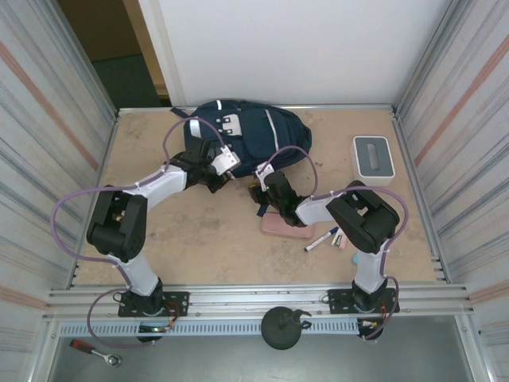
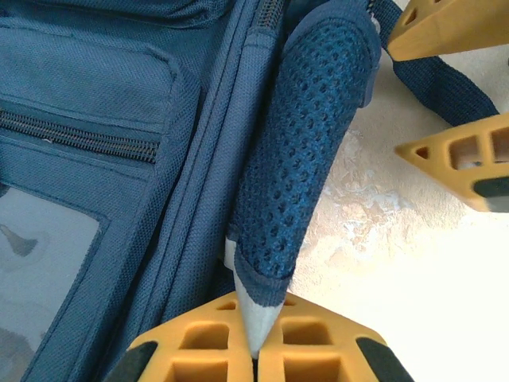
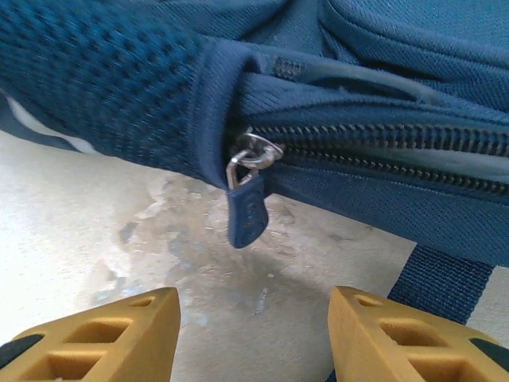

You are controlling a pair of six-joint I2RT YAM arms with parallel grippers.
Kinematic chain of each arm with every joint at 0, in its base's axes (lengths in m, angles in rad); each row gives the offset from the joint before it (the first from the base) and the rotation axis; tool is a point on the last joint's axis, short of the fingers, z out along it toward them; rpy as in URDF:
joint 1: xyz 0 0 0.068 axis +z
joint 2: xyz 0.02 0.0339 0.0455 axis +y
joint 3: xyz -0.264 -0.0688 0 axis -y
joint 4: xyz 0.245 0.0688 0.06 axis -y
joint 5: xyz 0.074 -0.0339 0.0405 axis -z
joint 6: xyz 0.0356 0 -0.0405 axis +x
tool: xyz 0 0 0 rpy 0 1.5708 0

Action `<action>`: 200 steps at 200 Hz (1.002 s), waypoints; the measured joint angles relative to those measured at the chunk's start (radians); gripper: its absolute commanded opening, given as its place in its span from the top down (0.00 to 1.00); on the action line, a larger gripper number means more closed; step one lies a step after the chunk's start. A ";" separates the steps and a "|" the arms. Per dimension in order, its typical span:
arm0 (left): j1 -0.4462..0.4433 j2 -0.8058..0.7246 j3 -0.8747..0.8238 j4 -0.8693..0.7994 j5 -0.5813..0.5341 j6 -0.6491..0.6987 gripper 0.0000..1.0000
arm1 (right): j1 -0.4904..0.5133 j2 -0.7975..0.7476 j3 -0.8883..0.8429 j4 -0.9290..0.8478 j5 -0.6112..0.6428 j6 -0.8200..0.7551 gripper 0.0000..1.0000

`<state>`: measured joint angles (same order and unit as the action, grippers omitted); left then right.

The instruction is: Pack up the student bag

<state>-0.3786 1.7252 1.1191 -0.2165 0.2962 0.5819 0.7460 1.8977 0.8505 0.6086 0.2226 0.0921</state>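
The navy student bag lies flat at the back of the table. My left gripper is shut on the pale tip of its padded mesh shoulder strap, at the bag's near edge. My right gripper stands open just in front of the bag's side, with bare table between its fingers. A blue zipper pull hangs from a metal ring at the end of the open zipper, slightly beyond the fingertips and untouched. From above, the right gripper sits by the bag's near right edge. Its orange fingers show in the left wrist view.
A pink flat case lies just in front of the right arm, with a blue-capped marker and another small pen to its right. A white-grey box stands at the back right. A dark strap trails onto the table. Metal walls close both sides.
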 measured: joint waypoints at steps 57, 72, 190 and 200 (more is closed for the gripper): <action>0.000 0.000 0.000 0.000 0.002 -0.005 1.00 | 0.003 0.047 0.049 0.039 0.061 0.000 0.58; 0.004 0.000 0.000 0.000 0.006 -0.006 0.99 | 0.007 0.047 0.050 0.049 0.071 0.000 0.62; 0.005 0.000 0.000 0.001 0.011 -0.011 1.00 | 0.013 0.046 0.075 0.023 0.118 -0.012 1.00; 0.006 0.000 0.000 0.002 0.011 -0.011 1.00 | 0.013 0.042 0.069 0.022 0.119 -0.016 1.00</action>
<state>-0.3721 1.7252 1.1191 -0.2146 0.3077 0.5713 0.7589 1.9396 0.9199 0.6308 0.3416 0.0757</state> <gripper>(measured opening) 0.055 0.053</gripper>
